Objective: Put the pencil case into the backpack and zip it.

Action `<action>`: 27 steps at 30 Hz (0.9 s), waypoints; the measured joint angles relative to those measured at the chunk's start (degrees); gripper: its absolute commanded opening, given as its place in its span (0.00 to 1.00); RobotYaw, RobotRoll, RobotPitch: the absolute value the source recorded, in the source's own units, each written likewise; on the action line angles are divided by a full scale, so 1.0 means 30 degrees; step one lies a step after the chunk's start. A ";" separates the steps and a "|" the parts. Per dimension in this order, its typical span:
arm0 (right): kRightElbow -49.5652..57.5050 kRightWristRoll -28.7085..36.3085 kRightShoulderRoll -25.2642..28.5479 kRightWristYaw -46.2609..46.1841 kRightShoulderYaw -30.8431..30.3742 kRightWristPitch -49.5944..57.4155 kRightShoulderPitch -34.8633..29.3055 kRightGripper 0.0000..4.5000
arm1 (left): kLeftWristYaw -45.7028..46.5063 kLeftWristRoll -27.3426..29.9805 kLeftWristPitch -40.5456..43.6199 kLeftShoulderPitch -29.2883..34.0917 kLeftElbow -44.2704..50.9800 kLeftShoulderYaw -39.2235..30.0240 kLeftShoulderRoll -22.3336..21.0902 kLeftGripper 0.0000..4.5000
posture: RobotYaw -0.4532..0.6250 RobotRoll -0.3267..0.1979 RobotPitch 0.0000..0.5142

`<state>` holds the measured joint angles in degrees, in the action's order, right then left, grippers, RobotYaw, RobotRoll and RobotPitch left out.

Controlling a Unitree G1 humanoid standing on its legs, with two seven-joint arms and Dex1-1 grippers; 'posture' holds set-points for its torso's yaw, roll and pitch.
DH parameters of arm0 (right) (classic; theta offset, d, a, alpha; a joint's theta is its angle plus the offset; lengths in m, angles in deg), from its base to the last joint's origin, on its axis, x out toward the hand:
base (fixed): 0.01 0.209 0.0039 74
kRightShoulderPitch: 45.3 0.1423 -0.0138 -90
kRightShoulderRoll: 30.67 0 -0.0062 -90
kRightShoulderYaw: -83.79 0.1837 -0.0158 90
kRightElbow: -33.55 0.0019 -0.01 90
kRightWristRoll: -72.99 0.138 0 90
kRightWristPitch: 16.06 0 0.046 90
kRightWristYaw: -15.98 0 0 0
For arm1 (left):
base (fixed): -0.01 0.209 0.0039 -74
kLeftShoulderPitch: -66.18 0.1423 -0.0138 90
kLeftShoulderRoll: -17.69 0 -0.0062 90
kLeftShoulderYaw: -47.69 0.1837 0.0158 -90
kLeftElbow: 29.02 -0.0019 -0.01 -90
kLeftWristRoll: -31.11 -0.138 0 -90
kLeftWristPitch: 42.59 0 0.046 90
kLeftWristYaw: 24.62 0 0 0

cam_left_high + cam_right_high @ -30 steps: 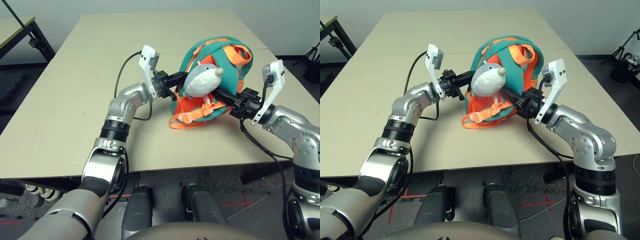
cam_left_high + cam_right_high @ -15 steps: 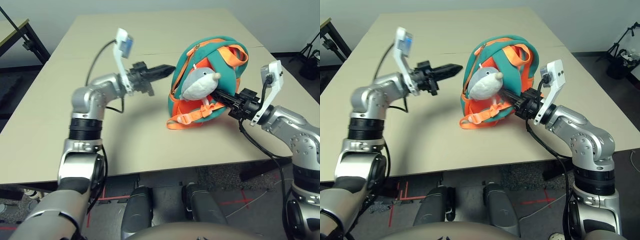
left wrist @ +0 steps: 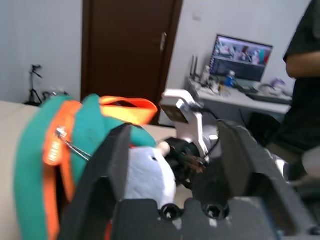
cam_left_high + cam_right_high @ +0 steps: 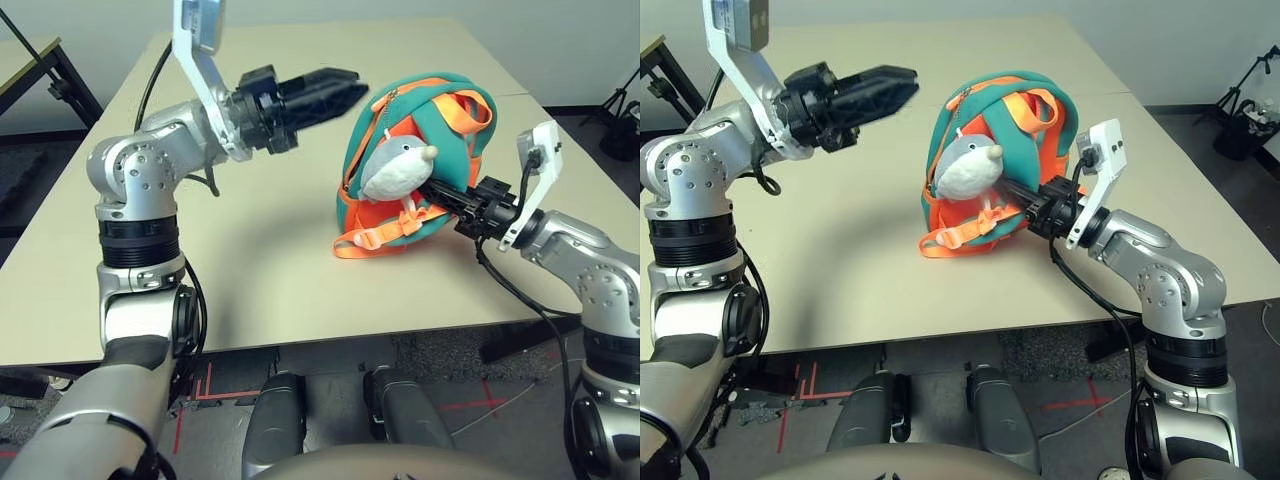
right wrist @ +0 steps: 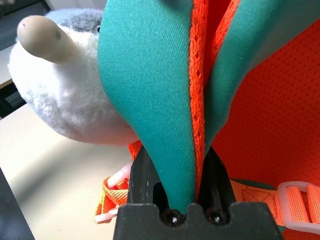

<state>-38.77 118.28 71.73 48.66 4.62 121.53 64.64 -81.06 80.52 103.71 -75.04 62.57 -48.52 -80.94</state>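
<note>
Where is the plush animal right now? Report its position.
In the left eye view, the plush animal hangs against the backpack's front, just above the orange strap buckle.

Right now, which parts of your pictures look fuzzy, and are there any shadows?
Left wrist view: the black gripper's fingers up close look blurry; right wrist view: the teal woven strap is crisp, with a soft grey shadow on the beige tabletop.
</note>
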 measured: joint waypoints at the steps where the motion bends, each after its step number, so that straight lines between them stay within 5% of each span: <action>1: 0.0000 -0.0019 -0.0001 0.0003 -0.0008 -0.0001 -0.0003 0.05 | -0.0184 -0.0069 0.0033 0.0135 0.0042 0.0417 -0.0273 1.00 | 0.26 0.62 0.16; 9: 0.0002 -0.0059 -0.0069 0.0000 -0.0055 -0.0030 -0.0025 0.05 | -0.0848 -0.2064 -0.1345 0.1241 0.0263 0.3316 -0.0543 1.00 | 0.26 0.62 0.17; 25: 0.0004 -0.0098 -0.0090 -0.0009 -0.0242 -0.0112 -0.0024 0.05 | -0.0190 -0.5152 -0.5153 0.2085 -0.1533 0.4493 0.1419 1.00 | 0.25 0.62 0.15; 27: 0.0005 -0.0105 -0.0090 -0.0016 -0.0251 -0.0113 -0.0025 0.05 | -0.0218 -0.5167 -0.5217 0.2289 -0.1673 0.4492 0.1558 0.92 | 0.25 0.62 0.15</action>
<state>-38.76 117.97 71.46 48.61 3.87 121.19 64.57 -81.71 65.02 88.06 -68.17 57.55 -35.04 -76.26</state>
